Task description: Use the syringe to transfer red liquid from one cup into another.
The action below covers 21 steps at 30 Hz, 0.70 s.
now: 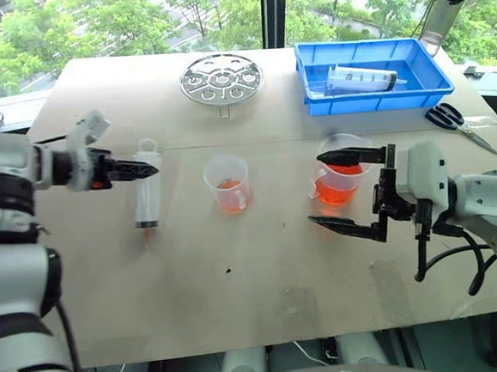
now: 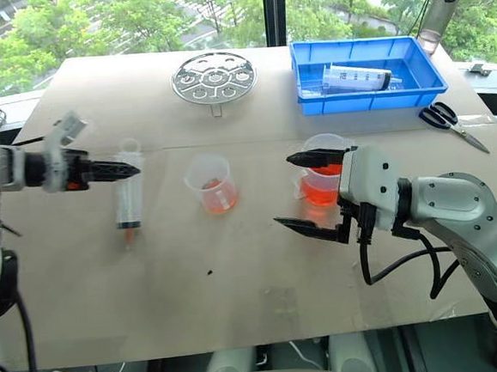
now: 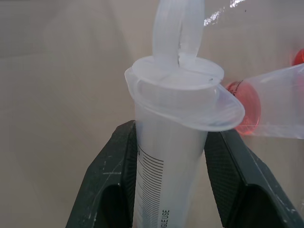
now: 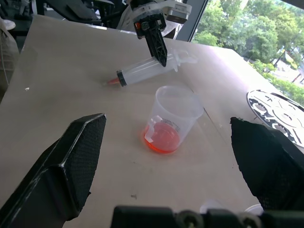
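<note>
My left gripper (image 1: pixel 148 169) is shut on the syringe (image 1: pixel 148 194), its fingers (image 3: pixel 114 180) pressing both sides of the clear barrel just below the flange. The syringe slants down, with its orange-red tip (image 4: pixel 111 81) near the table at the left. The smaller cup (image 1: pixel 228 183) stands mid-table to its right with a little red liquid (image 1: pixel 230 196) in it. Further right stands the wider handled beaker (image 1: pixel 339 183) of bright red liquid. My right gripper (image 2: pixel 282 190) hovers wide open over the beaker's near side, pointing left, with nothing in it.
A blue tray (image 1: pixel 367 102) at the back right holds a fatter printed syringe (image 1: pixel 362 78). A round metal rack (image 1: pixel 221 78) lies at the back centre. Scissors (image 1: pixel 454 122) lie at the right edge, and a bottle (image 1: pixel 449 2) stands behind the tray.
</note>
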Motion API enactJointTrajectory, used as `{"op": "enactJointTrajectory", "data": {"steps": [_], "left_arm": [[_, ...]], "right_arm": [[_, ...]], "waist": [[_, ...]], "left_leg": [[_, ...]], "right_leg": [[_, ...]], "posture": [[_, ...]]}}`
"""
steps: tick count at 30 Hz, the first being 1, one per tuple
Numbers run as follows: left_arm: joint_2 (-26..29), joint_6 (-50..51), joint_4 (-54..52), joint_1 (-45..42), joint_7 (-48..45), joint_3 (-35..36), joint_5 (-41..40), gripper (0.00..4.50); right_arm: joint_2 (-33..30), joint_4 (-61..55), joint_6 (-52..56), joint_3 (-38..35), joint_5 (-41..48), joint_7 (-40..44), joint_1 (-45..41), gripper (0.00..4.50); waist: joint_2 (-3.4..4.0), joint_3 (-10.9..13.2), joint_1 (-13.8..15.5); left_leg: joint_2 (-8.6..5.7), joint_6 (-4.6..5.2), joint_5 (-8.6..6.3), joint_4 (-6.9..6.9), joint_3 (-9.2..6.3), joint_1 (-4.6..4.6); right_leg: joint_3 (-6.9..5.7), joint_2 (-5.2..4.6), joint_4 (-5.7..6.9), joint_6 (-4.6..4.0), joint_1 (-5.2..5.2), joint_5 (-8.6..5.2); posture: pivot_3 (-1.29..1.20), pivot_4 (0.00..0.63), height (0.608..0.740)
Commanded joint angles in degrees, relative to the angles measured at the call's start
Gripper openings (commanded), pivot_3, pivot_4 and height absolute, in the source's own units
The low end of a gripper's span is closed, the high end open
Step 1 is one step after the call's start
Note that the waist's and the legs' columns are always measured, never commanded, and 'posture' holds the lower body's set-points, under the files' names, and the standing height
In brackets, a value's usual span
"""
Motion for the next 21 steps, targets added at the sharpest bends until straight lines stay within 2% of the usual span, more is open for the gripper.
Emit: {"op": "enactJointTrajectory", "data": {"steps": [1, 5, 11, 12, 17, 19, 21], "left_arm": [[-2.7, 1.4, 2.4, -1.6, 0.5, 1.8, 2.7, 1.48], [-5.3, 2.1, 2.9, -0.7, 1.8, 2.5, 4.6, 1.48], [-6.3, 4.0, 0.7, 2.3, 4.4, 5.1, 5.8, 1.48], [-6.1, 4.7, -0.6, 3.1, 4.5, 5.5, 5.7, 2.49], [-5.1, 9.5, -6.9, 6.0, 7.9, 10.0, 4.0, 4.38], [-4.3, 11.7, -10.9, 7.8, 9.4, 12.7, 2.8, 4.38], [-4.1, 14.7, -14.1, 7.9, 13.1, 18.8, 0.8, 4.38]], "right_arm": [[-2.4, -5.0, 1.5, -4.1, 2.3, -0.9, 2.5, 4.5], [-3.8, -7.8, 2.6, -5.4, 3.5, -2.1, 5.2, 4.5], [-4.6, -9.7, 2.9, -5.4, 3.6, -3.6, 8.2, 4.5], [-4.6, -9.8, 2.8, -5.3, 3.4, -3.7, 8.6, 4.5], [-4.8, -9.9, 2.0, -5.3, 3.0, -3.9, 10.7, 4.5], [-4.8, -9.9, 1.6, -5.4, 2.5, -3.9, 11.8, 4.5], [-5.0, -9.9, 1.1, -6.3, 1.9, -4.0, 13.5, 4.5]], "waist": [[-0.04, 0.0, -0.3], [-0.05, 0.0, -0.1], [-0.05, 0.0, -0.3], [-0.05, 0.0, -0.3], [-0.09, 0.0, -0.1], [-0.09, 0.0, -0.1], [-0.12, 0.0, -0.2]], "left_leg": [[0.0, 0.01, -0.01, -0.03, -0.02, -0.04], [0.0, 0.01, -0.01, -0.08, -0.03, -0.05], [-0.02, 0.06, -0.03, -0.03, -0.08, 0.07], [-0.02, 0.06, -0.03, -0.02, -0.1, 0.09], [-0.01, 0.06, -0.03, 0.03, -0.15, 0.1], [-0.01, 0.06, -0.04, 0.05, -0.2, 0.1], [-0.01, 0.06, -0.03, 0.05, -0.29, 0.09]], "right_leg": [[0.0, 0.0, 0.02, 0.05, -0.01, -0.02], [-0.07, -0.01, -0.01, 0.1, 0.0, -0.07], [-0.01, -0.03, 0.0, 0.1, 0.01, -0.06], [-0.01, -0.03, 0.04, 0.1, 0.01, -0.06], [-0.01, -0.04, 0.07, 0.1, 0.03, -0.06], [0.0, -0.04, 0.06, 0.1, 0.05, -0.06], [0.01, -0.04, 0.06, 0.1, 0.05, -0.06]], "posture": [[0.0, 0.15, 0.74], [0.0, 0.15, 0.74], [0.0, 0.15, 0.74], [0.0, 0.15, 0.74], [0.0, 0.15, 0.74], [0.0, 0.15, 0.74], [0.0, 0.15, 0.74]]}}
